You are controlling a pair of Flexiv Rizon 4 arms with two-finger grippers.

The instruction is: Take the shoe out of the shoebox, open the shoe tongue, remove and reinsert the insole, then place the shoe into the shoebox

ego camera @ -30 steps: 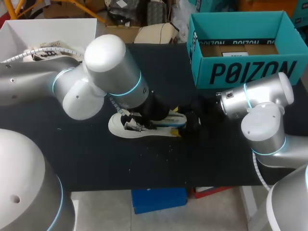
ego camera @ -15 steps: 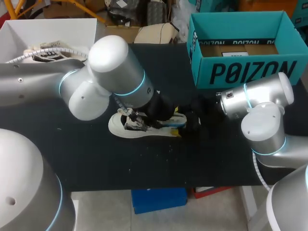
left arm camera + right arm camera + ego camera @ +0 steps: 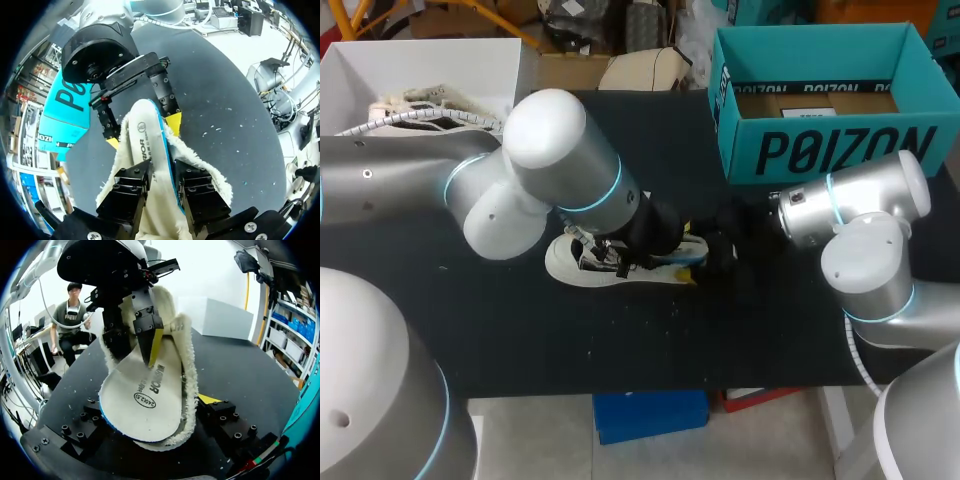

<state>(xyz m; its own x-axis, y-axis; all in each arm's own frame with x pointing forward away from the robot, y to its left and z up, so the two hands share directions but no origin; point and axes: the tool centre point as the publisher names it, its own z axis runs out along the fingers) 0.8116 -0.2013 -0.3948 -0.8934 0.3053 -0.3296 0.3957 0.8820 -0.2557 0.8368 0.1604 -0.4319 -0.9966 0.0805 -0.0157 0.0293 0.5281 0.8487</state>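
Fleece-lined and cream-white, the shoe point(image 3: 568, 262) lies on its sole mid-table on the black table point(image 3: 520, 340) cover. Its toe points to the robot's left and its heel to the right, and both grippers are on it!

The left gripper point(image 3: 135, 356) comes in over the shoe's opening from the toe side and has the insole point(image 3: 145, 400) pinched. One yellow-tipped finger point(image 3: 154, 347) lies flat on the printed top face and the other is tucked behind it. The jaws are nearly closed, w/ only the thin insole btwn them. The insole is tilted up out of the shoe. Its end nearest the right gripper point(image 3: 143, 132) is lifted above the fleece rim. The top is pale, and a blue edge shows in the left wrist view.

The right gripper is at the heel end, jaws spread wide enough to take the heel. A yellow tip presses the fleece on each side, so it's clamped on the shoe.

From the head view most of this is hidden under the left arm point(image 3: 555, 140), whose wrist covers the shoe's middle. The detail comes from the wrist cams.

The teal shoebox point(image 3: 820, 150) sits at the far right of the table, open side up and well apart from the shoe. Brown card shows on its floor.
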